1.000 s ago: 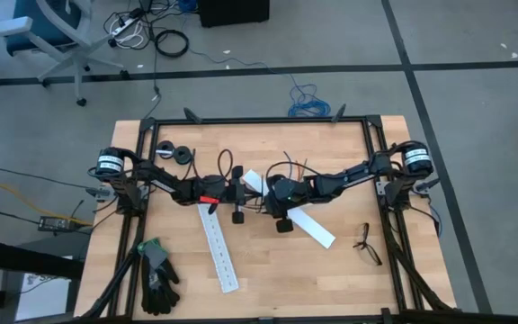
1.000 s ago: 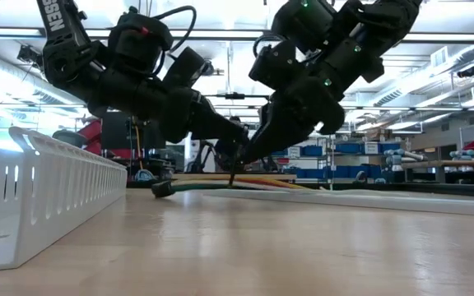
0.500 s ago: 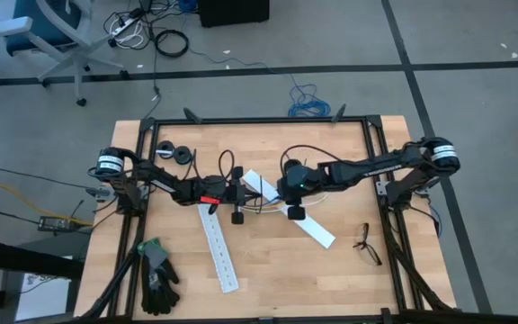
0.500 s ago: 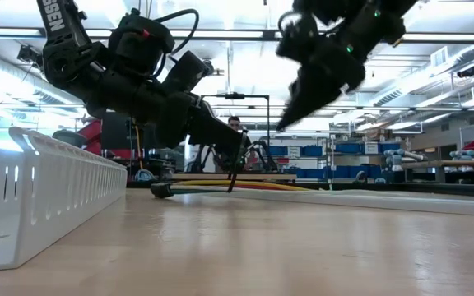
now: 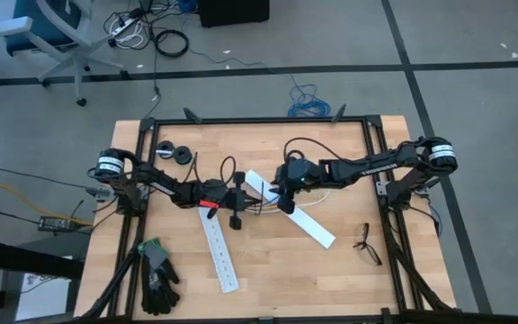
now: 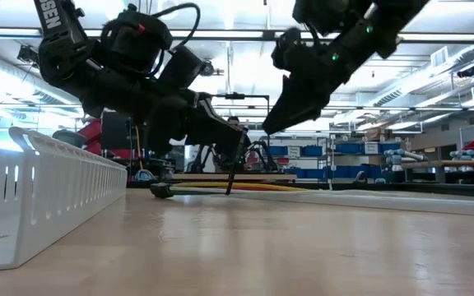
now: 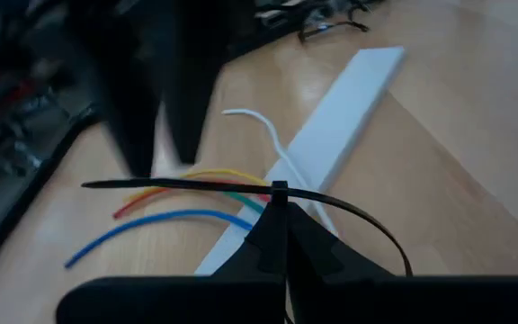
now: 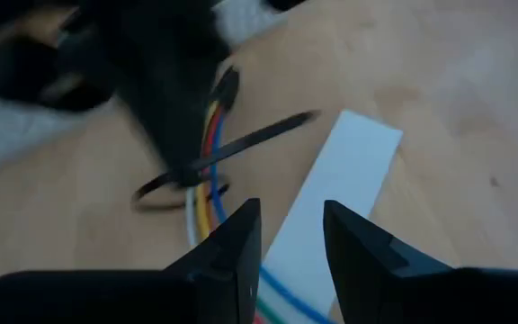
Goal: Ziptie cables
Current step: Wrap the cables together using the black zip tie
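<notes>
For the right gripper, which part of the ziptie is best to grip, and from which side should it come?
Probably the free tail of the ziptie, which sticks out straight past the cables, away from the left gripper that pinches the strap at the loop. The right gripper, open and lifted above the table, could descend from above, fingers either side of the tail.

Two white strips (image 5: 218,252) – one ziptie (image 7: 241,187) – one spectacles (image 5: 365,243).
</notes>
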Controlling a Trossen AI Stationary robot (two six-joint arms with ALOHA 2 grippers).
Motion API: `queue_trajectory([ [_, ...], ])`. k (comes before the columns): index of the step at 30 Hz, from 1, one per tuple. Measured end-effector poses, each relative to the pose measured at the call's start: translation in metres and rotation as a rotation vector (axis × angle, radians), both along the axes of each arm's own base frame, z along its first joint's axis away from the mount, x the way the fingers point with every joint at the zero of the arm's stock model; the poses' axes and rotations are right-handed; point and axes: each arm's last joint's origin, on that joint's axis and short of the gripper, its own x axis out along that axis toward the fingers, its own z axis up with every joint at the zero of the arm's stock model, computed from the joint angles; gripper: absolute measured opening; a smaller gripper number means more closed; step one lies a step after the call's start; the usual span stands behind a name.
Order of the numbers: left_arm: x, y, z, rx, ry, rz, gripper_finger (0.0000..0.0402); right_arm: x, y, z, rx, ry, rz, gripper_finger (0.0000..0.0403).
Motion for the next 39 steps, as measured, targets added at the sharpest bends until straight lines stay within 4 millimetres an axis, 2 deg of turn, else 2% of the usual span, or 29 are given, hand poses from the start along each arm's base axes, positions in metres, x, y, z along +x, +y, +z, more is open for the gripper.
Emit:
queue_trajectory([
  [6,-0.002,-0.002,-0.005,0.057,0.06,0.009,0.0,-0.02,0.001,-0.029,0.152,-0.245,-0.008,0.011],
  [9,-0.003,-0.001,-0.009,0.069,0.097,0.023,0.0,-0.033,0.002,-0.034,0.221,-0.406,-0.005,0.011],
  [12,-0.003,-0.001,-0.008,0.074,0.093,0.022,0.0,-0.038,0.002,-0.039,0.269,-0.421,-0.017,0.011],
  [19,0.0,-0.002,-0.001,0.107,0.017,0.015,0.0,-0.026,-0.001,-0.042,0.299,-0.416,-0.021,0.0109],
  [26,0.0,-0.002,0.0,0.107,0.001,0.015,0.0,-0.017,-0.013,-0.058,0.359,-0.497,0.013,0.0109],
  [29,0.0,-0.002,0.001,0.105,-0.002,0.011,0.0,-0.013,-0.016,-0.067,0.383,-0.47,0.031,0.0109],
  [33,0.0,-0.002,0.0,0.104,0.0,0.009,0.0,-0.002,-0.016,-0.063,0.366,-0.514,0.091,0.0108],
  [39,0.0,-0.002,0.0,0.1,0.003,0.006,0.0,0.001,-0.019,-0.062,0.343,-0.52,0.106,0.007],
])
